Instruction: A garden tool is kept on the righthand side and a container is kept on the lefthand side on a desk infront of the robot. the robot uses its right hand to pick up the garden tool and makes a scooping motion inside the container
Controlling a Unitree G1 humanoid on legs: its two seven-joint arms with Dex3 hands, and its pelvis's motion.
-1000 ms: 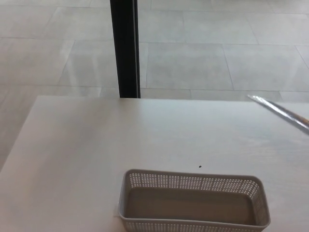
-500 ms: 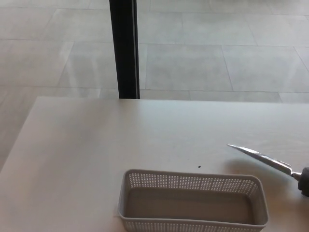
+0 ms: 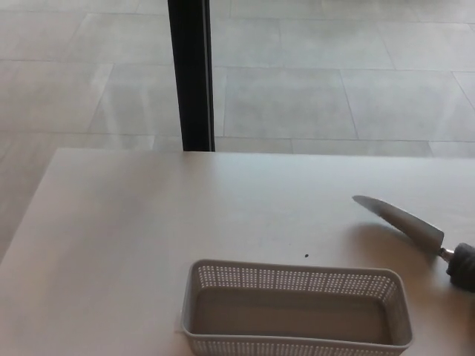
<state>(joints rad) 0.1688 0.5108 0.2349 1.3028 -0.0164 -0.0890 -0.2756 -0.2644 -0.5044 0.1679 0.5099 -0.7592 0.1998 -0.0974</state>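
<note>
- At the near edge of the white counter [image 3: 148, 222], 1 grey perforated basket [image 3: 297, 279] stands upright, long side facing the camera; nothing shows inside it.
- To the right of the basket, 1 trowel [image 3: 404, 222] with a metal blade points up-left; blade and basket are apart.
- A shadow lies on the counter beneath the blade.
- Its dark handle end reaches the picture's right edge.
- Neither hand shows; the grip on the handle cannot be told.
- 1 black post [image 3: 190, 74] stands behind the counter on the tiled floor [image 3: 334, 74].
</note>
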